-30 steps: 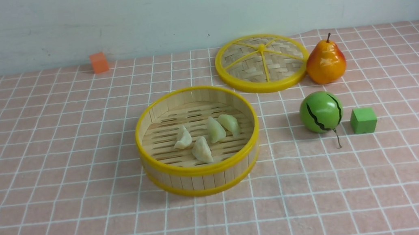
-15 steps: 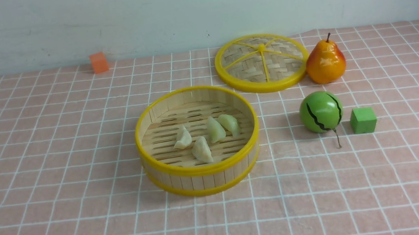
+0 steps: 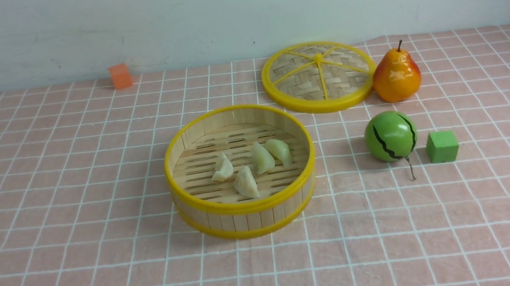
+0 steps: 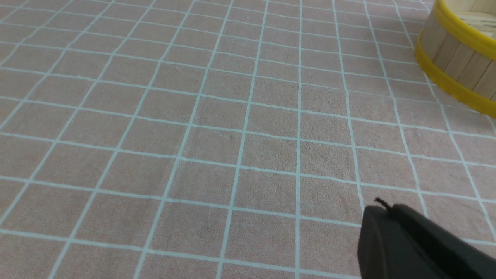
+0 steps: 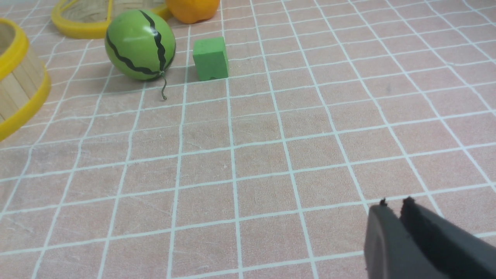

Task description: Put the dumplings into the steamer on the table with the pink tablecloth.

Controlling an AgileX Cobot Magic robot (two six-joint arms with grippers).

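Observation:
The steamer stands in the middle of the pink tablecloth, which covers the table. Several pale dumplings lie on its slatted floor. Neither arm shows in the front view. In the left wrist view my left gripper is shut and empty, low over bare cloth, with the steamer's wall well away from it. In the right wrist view my right gripper is shut and empty over bare cloth, with a slice of the steamer at that view's edge.
The flat woven lid lies behind the steamer to the right, with a pear beside it. A green ball with black stripes and a green cube sit right of the steamer. An orange cube stands at the far left.

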